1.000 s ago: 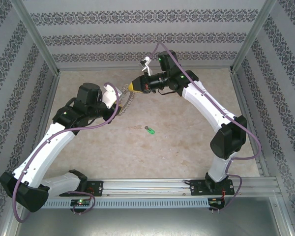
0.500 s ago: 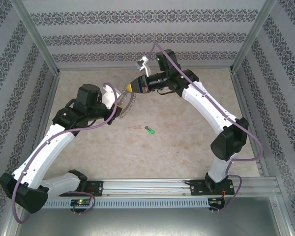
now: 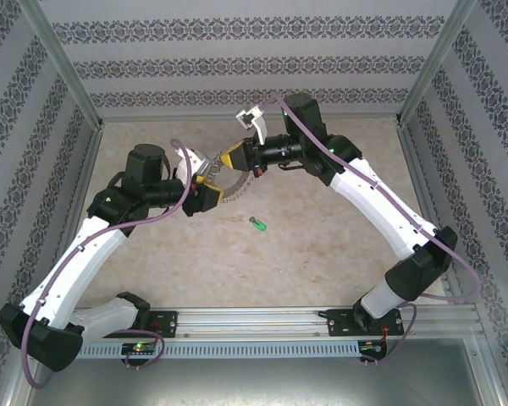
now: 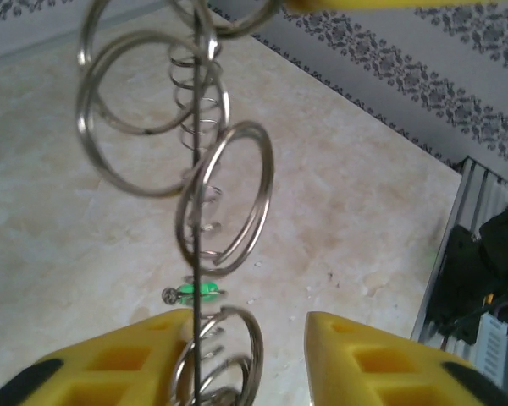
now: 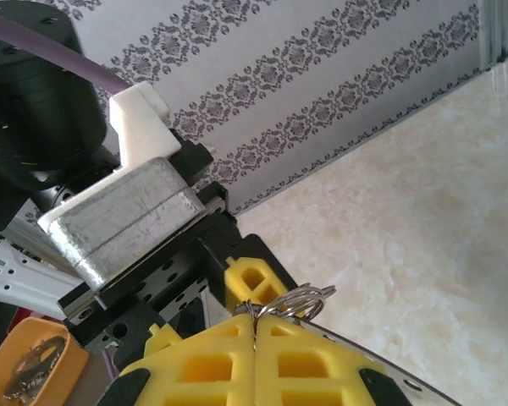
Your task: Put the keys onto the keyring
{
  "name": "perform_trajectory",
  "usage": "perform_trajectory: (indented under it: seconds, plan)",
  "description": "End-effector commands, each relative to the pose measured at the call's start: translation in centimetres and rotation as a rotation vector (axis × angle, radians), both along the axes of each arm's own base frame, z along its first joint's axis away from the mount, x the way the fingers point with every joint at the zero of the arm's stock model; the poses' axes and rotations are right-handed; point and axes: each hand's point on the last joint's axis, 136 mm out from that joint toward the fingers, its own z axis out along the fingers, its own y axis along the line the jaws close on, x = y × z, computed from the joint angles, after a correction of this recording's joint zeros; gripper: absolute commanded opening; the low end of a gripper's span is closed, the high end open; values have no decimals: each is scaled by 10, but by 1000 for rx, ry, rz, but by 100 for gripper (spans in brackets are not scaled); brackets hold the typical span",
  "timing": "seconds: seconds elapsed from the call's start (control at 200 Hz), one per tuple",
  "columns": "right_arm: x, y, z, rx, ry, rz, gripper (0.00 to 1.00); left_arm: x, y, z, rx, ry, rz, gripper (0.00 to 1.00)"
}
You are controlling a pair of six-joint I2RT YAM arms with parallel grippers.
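Upper centre of the overhead view: the right claw (image 3: 234,159) is clamped tight on the rim of the keyring (image 3: 237,186), holding it on edge above the desk (image 3: 322,245), apparently to present its wide hole and steady it for threading; the left claw (image 3: 205,188), just left of it, stands part-open astride the ring's lower arc, gripping nothing; in its wrist camera the ring is a thin dark line close beside one yellow finger (image 4: 110,364), with silvery loops fanning off it. The green-headed key (image 3: 256,224) lies flat on the desk near the frame's centre, below both claws and apart from them; it shows small and green beyond the ring in the left wrist view. Nothing lies between the key and either claw; the likelier obstacle is the ring's own crowded fringe of loops, which leaves little bare rim. Patterned walls (image 3: 254,63) close in three sides; a metal rail (image 3: 262,320) runs along the bottom.
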Motion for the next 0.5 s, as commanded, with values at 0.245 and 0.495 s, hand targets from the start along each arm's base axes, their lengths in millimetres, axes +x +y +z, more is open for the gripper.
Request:
perform_trajectory:
  seconds: [0.245,0.495]
  plan:
    - [-9,-8,20,51,-116,48,0,-8,7,28,-131,-4,1,58]
    - [-12,-10,24,58,-121,72,0,-8,25,48,-142,-49,53,63]
